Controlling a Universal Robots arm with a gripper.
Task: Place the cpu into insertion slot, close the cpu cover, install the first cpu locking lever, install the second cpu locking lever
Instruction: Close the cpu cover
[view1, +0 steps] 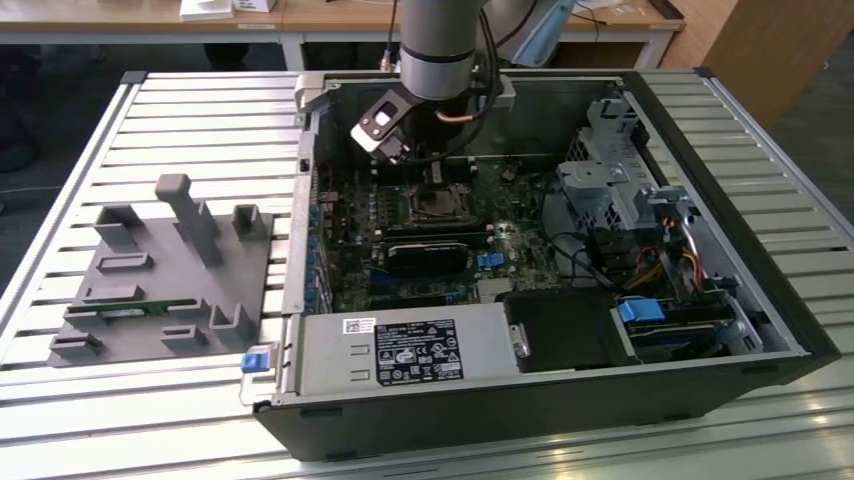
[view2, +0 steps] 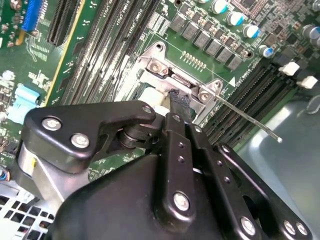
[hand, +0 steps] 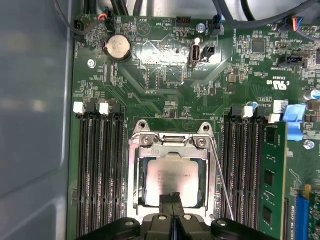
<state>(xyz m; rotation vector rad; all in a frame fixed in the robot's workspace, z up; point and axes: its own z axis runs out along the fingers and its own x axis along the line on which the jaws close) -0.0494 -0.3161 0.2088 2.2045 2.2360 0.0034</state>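
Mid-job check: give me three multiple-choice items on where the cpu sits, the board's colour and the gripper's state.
1. Where is the cpu?
A) on a grey tray outside the case
B) in the insertion slot
C) on top of the power supply

2. What colour is the circuit board around the slot?
A) red
B) blue
C) green

3. How do the fingers of the gripper stand?
A) shut together
B) spread wide
C) clamped on a cable

Answers:
1 B: in the first wrist view the chip's silver top lies in the slot, framed by the cpu cover.
2 C: the board is green in both wrist views.
3 A: the two fingers meet, with nothing seen between them.
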